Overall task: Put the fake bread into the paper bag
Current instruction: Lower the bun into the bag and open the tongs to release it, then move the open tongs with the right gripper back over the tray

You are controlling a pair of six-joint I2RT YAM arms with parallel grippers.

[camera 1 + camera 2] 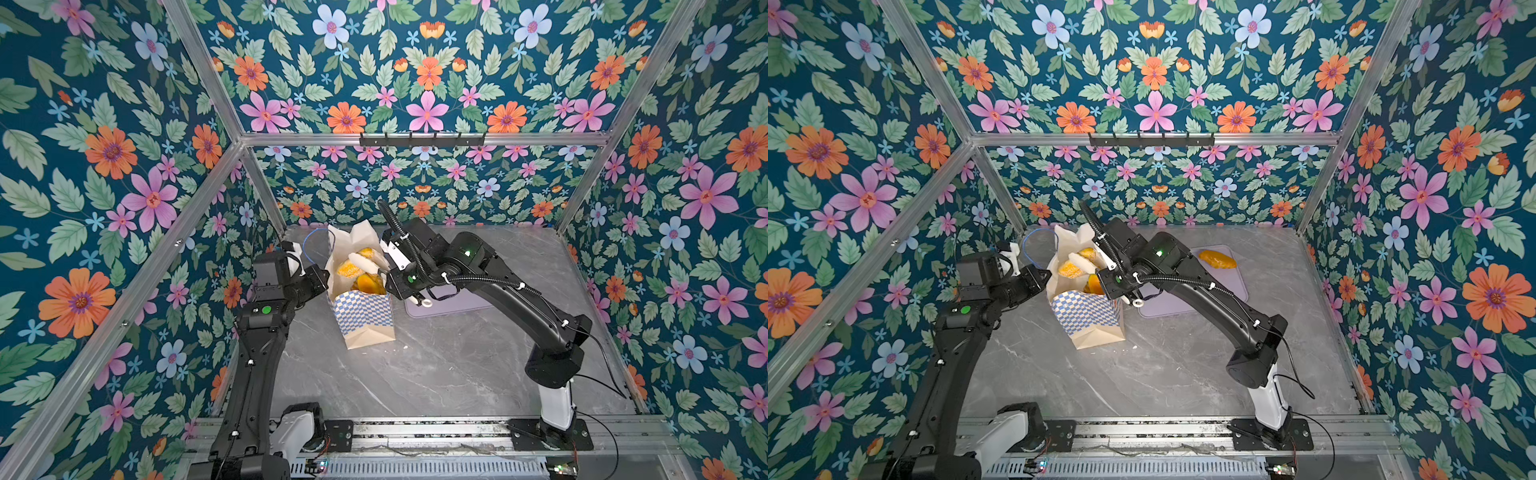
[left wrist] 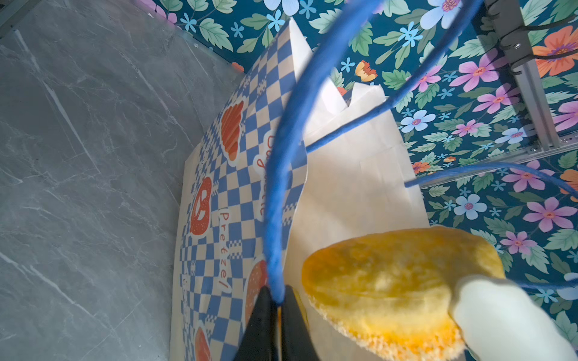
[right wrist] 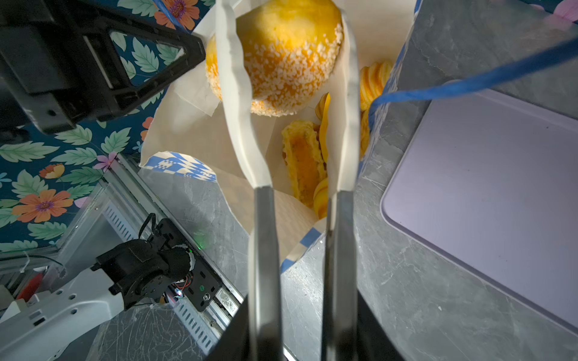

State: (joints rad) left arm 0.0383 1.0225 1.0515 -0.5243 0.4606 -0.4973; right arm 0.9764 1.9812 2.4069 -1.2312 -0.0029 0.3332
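The paper bag (image 1: 365, 318) (image 1: 1088, 318) stands upright mid-table, mouth open, and it leans slightly. My left gripper (image 2: 278, 297) is shut on its blue cord handle (image 2: 281, 187) at the bag's left rim. My right gripper (image 3: 287, 47) carries long white-tipped tongs into the bag's mouth. A seeded bun of fake bread (image 3: 291, 62) (image 2: 391, 281) (image 1: 348, 269) sits between the tips, above the pastries lying deeper inside (image 3: 305, 162). Another long roll (image 1: 1217, 258) lies on the lilac tray; the right arm hides it in one top view.
The lilac tray (image 1: 1235, 289) (image 3: 484, 187) lies just right of the bag, partly under the right arm. The second blue handle (image 3: 469, 84) crosses the bag's right rim. Floral walls close in the grey marble table (image 1: 436, 365) on three sides.
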